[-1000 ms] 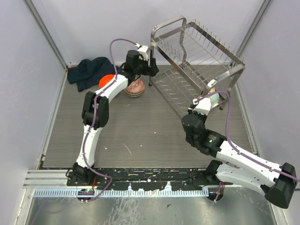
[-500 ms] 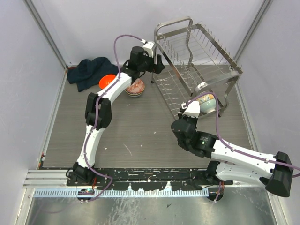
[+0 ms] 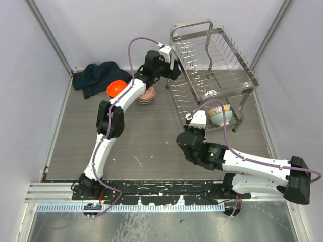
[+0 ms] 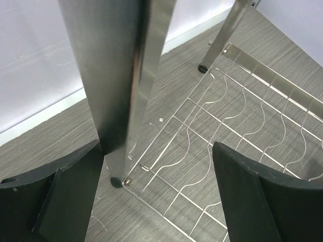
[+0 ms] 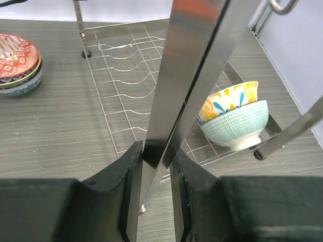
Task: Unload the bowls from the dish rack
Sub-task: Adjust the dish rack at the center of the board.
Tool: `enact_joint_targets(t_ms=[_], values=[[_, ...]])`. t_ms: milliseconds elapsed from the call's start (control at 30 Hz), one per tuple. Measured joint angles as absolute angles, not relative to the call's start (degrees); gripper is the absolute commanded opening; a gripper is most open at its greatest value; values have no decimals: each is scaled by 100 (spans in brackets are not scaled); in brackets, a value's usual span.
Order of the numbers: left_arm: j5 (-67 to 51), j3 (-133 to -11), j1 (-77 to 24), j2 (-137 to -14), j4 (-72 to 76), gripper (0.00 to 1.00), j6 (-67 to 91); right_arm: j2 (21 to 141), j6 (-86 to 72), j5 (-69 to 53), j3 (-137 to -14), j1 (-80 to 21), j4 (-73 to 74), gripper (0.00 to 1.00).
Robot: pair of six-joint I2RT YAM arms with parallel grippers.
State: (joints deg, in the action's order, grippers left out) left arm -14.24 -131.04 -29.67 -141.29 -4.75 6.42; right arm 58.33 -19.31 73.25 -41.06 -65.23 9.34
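Gripping a flat steel leg of the silver two-tier wire dish rack [image 3: 217,55], the right gripper [image 5: 156,152] is clamped tight. Left gripper [image 4: 156,151] jaws gape around another rack post. The rack stands in the far right corner, with a yellow patterned bowl [image 5: 227,101] nested in a mint green bowl [image 5: 237,126] on its lower tier. A bright orange bowl [image 3: 116,88] and a red patterned bowl stack [image 3: 146,95] sit near the far edge.

walls [image 3: 101,30]: pale, plain | tabletop [image 3: 146,141]: grey wood-grain (scuffed white) | near edge: metal rail [image 3: 50,190] | light: even
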Motion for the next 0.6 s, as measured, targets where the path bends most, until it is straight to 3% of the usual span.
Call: enact_joint_targets(t_ms=[367, 533, 600], values=[[-1072, -12790, -3094, -14031, -301, 95, 399, 6139, -1793, 7358, -4281, -6877, 784, 12], [-1046, -11950, -3164, -13566, -423, 95, 506, 6101, -1793, 7314, -4281, -6877, 790, 26], [-987, -11677, -3203, -13395, -445, 95, 528, 6099, -1793, 7299, -4281, -6877, 799, 39]])
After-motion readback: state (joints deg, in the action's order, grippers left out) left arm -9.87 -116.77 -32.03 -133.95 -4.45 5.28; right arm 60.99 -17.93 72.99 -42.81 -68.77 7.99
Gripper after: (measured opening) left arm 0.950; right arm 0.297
